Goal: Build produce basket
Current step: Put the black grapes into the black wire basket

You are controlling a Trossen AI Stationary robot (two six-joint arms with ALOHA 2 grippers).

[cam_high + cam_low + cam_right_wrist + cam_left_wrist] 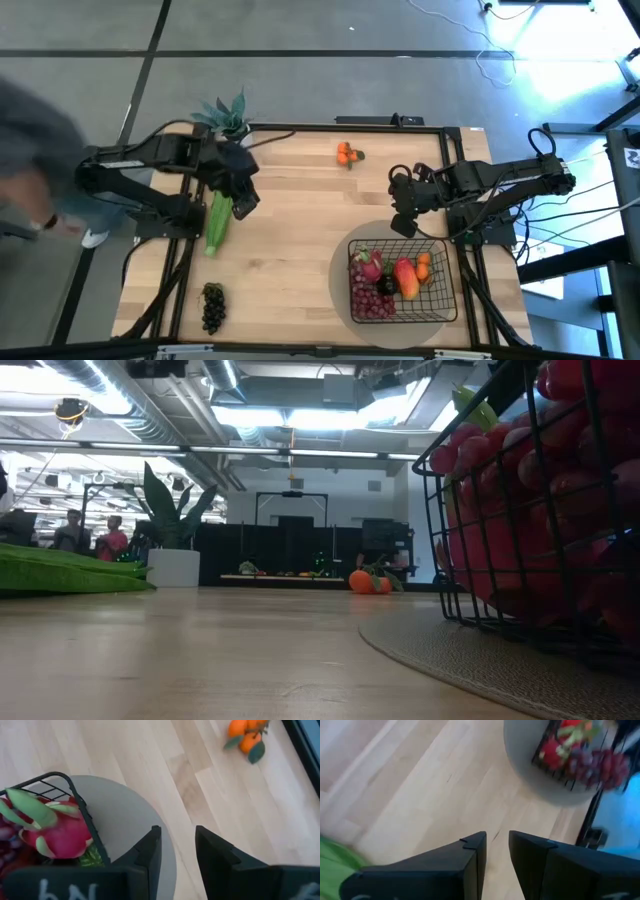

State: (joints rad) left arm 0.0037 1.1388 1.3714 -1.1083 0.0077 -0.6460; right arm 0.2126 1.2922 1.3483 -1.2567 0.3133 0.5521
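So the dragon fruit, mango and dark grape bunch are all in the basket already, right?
Not quite. The high view shows the dark grape bunch lying on the table, outside the basket. The dragon fruit and mango are in the basket, with a purple bunch.

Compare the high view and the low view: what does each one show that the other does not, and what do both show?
Only the high view shows both arms: the left gripper near the long green stalk, the right gripper beside the basket, neither holding anything. It also shows the dark grape bunch on the table.

Only the low view shows the room behind the table, with people far off.

Both show the basket with fruit inside on the grey mat, the tangerines, the green stalk and the potted plant.
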